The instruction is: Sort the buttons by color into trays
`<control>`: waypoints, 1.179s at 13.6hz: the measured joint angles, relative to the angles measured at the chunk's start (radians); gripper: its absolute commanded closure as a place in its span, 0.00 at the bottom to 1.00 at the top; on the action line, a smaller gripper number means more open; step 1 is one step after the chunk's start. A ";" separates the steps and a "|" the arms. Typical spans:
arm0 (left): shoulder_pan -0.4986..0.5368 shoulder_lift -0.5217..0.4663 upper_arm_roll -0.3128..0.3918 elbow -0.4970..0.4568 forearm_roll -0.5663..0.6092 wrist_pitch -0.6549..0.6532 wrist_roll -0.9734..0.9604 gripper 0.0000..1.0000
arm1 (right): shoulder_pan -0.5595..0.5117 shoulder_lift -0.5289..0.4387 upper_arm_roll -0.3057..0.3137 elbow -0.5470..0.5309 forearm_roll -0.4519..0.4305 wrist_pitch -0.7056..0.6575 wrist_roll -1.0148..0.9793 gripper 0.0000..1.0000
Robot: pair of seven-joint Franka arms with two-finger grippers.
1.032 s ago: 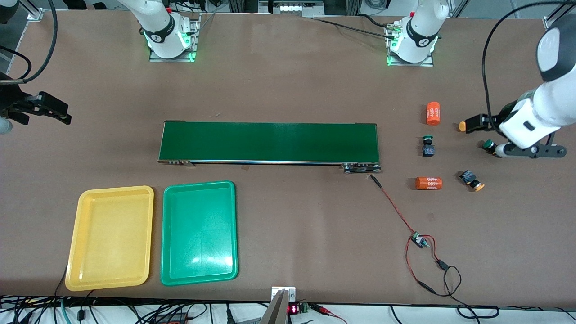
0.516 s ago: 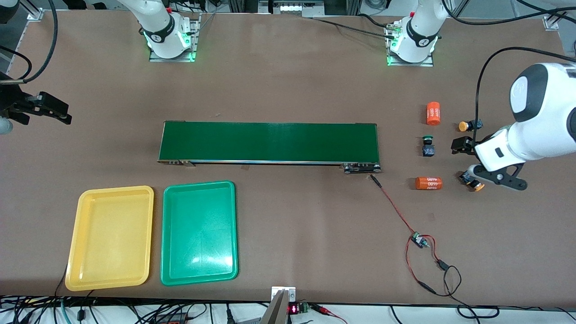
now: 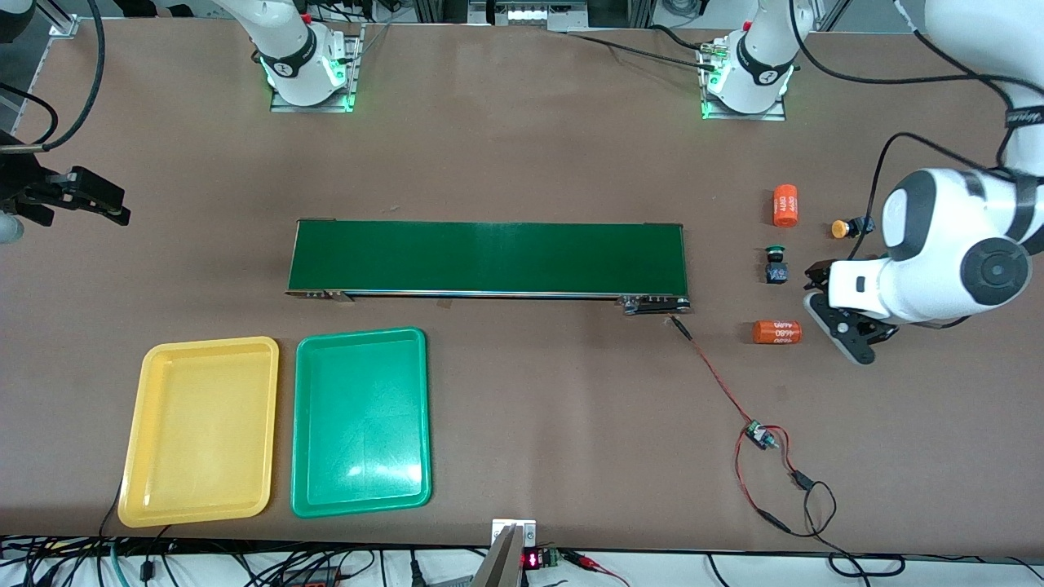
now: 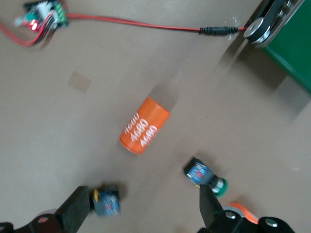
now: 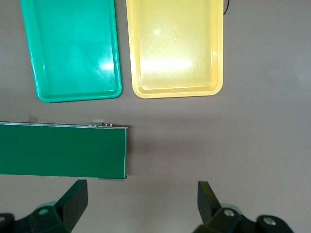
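Note:
My left gripper (image 3: pixel 840 316) is open, well above the table at the left arm's end. In the left wrist view the left gripper (image 4: pixel 143 211) has an orange-yellow-capped button (image 4: pixel 105 200) between its fingers, close to one finger (image 4: pixel 75 212). A green-capped button (image 4: pixel 205 175) lies by the other fingertip; it also shows in the front view (image 3: pixel 776 265). A second orange-capped button (image 3: pixel 844 227) lies farther from the front camera. The other green button is hidden. The yellow tray (image 3: pixel 210 342) and green tray (image 3: pixel 361 333) lie side by side, empty. My right gripper (image 3: pixel 90 200) waits open.
A long dark-green belt (image 3: pixel 489 257) lies across the middle. Two orange "4680" cylinders (image 3: pixel 785 205) (image 3: pixel 776 332) lie among the buttons. A red wire with a small board (image 3: pixel 763 436) runs from the belt's end. The right wrist view shows both trays (image 5: pixel 73 48) (image 5: pixel 175 48).
My left arm has swung toward the front camera and the belt, from over the hidden green button to over the orange-capped button beside a cylinder. The right arm has not moved.

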 measured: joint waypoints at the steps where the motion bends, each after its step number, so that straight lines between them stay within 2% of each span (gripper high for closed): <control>1: 0.000 0.006 0.000 -0.032 0.001 0.054 0.055 0.00 | 0.000 0.000 0.000 0.000 0.000 0.000 0.000 0.00; 5: -0.001 0.057 -0.001 -0.105 0.019 0.175 0.317 0.00 | 0.000 0.000 0.000 -0.001 0.000 0.000 0.000 0.00; 9: 0.000 0.113 -0.001 -0.122 0.022 0.301 0.364 0.01 | -0.001 0.000 0.000 -0.001 0.000 0.000 0.000 0.00; 11: 0.000 0.128 -0.001 -0.146 0.023 0.348 0.369 0.25 | -0.001 0.001 0.000 -0.001 0.000 0.000 0.000 0.00; 13: 0.000 0.143 -0.001 -0.159 0.023 0.371 0.380 0.27 | -0.001 0.001 0.000 -0.001 0.000 0.000 0.000 0.00; 16: 0.000 0.170 -0.001 -0.161 0.024 0.385 0.389 0.62 | -0.001 0.001 0.000 -0.001 0.000 0.000 0.000 0.00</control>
